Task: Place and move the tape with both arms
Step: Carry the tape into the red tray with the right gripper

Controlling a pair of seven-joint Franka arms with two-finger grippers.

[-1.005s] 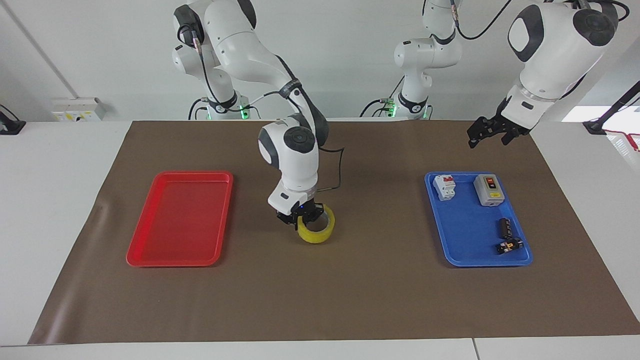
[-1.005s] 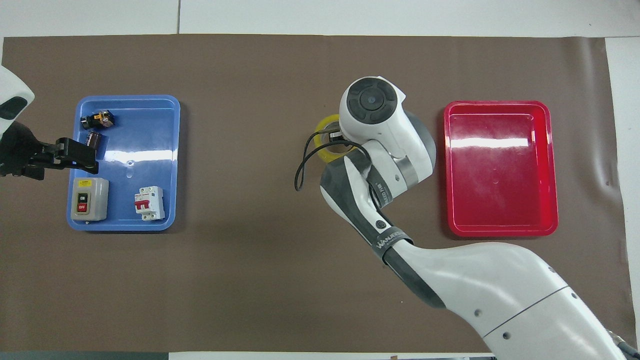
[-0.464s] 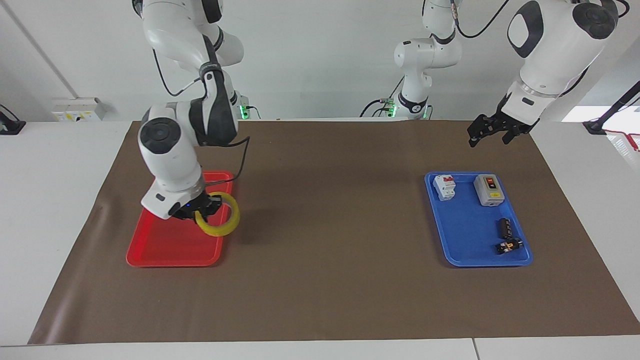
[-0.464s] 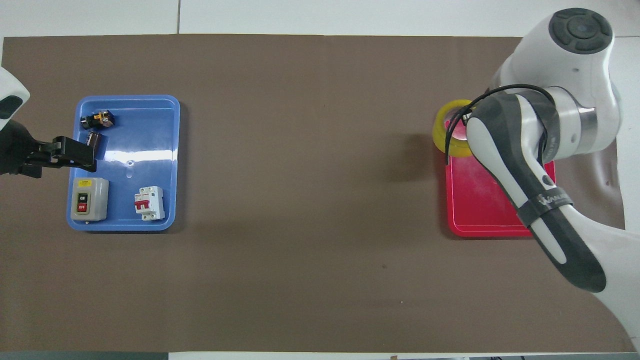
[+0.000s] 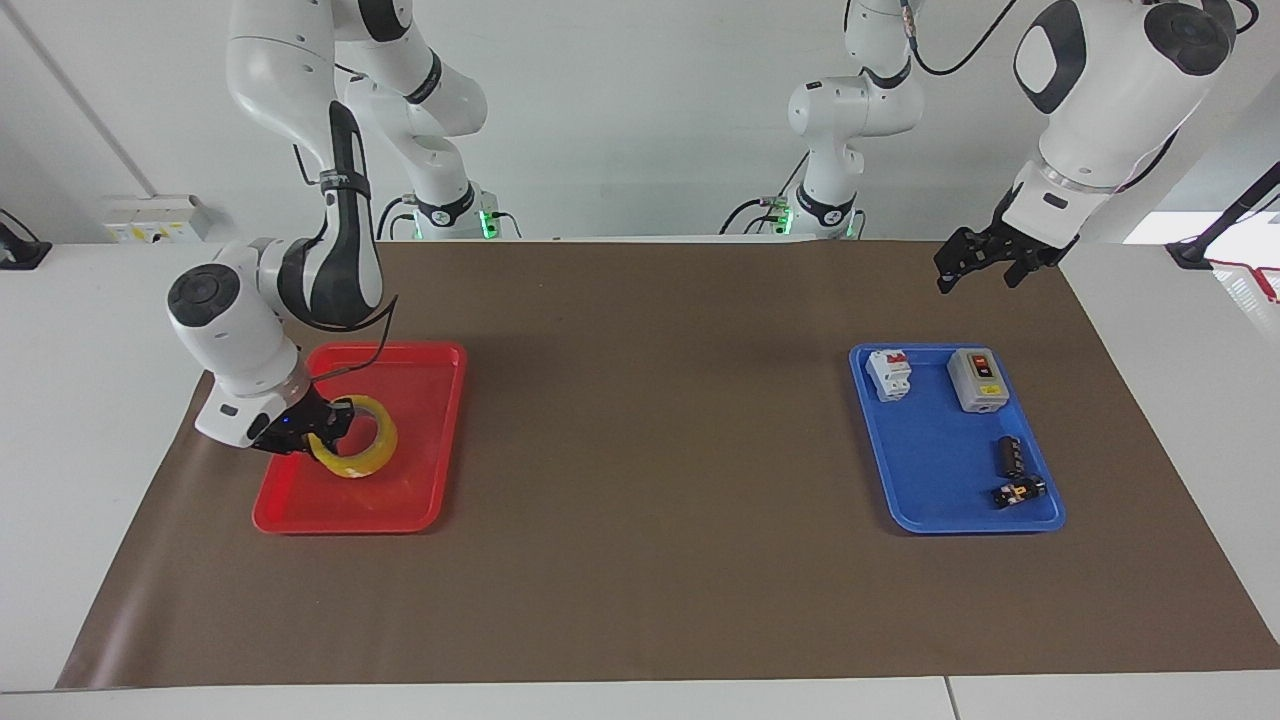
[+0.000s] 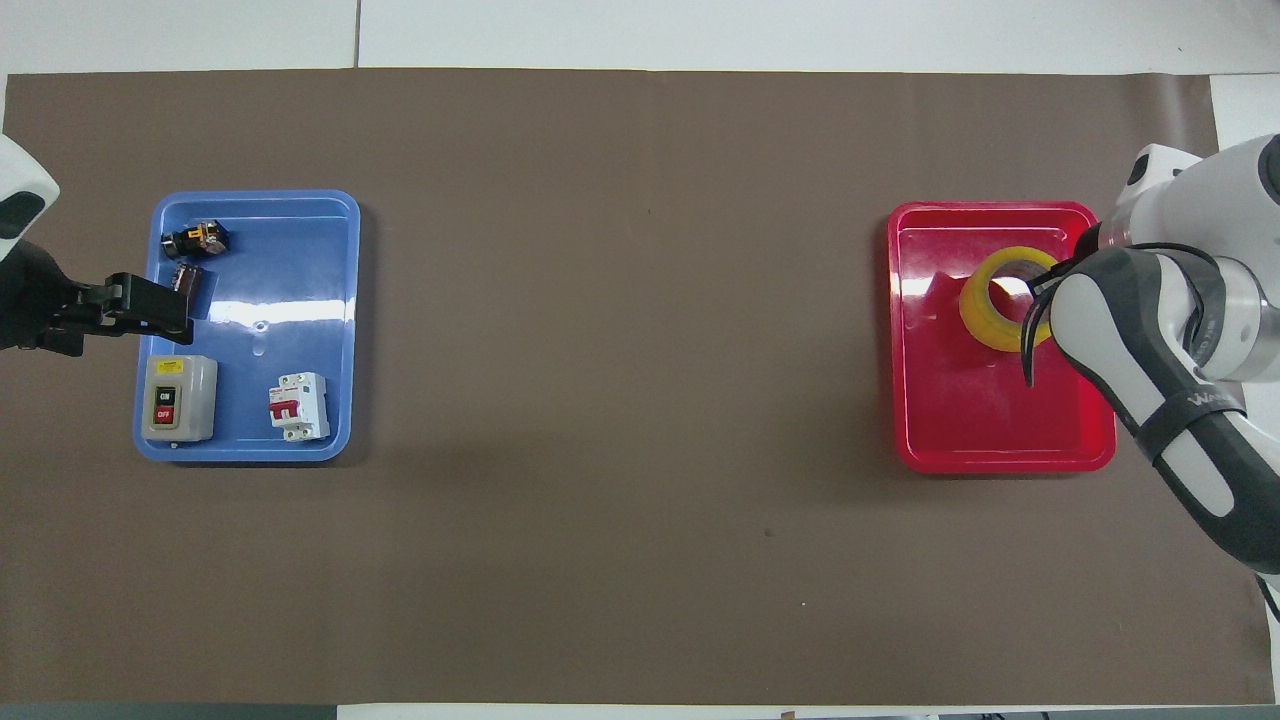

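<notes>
Your tape (image 5: pixel 355 451) is tilted over the red tray (image 5: pixel 420 400), its open ring turned up toward the facing camera, and whether its lower edge touches the tray floor cannot be told. The right gripper (image 5: pixel 318 432) has its fingers clamped on the tape's rim at the side toward the tray's outer edge (one finger sits inside the ring). From above you see the tape (image 6: pixel 1003 297) over the tray (image 6: pixel 990 430), near its middle, with the right arm's wrist covering part of the gripper.

Taking that red tray as your landmark: it sits on the brown mat (image 5: pixel 650 560) that covers the counter (image 5: pixel 90 400), at the right arm's end. Well apart from it, at the left arm's end of the mat, is the blue tray (image 5: pixel 930 470). In the blue tray you have a white circuit breaker (image 5: pixel 888 373) and a grey on/off switch box (image 5: pixel 976 379) along the edge nearer the robots, and two small dark parts, a black cylinder (image 5: pixel 1008 455) and a black-and-orange piece (image 5: pixel 1018 492), farther from them.

The left gripper (image 5: pixel 962 262) waits in the air over the mat beside the blue tray's outer edge, far from the red tray, fingers wide apart and holding nothing.
</notes>
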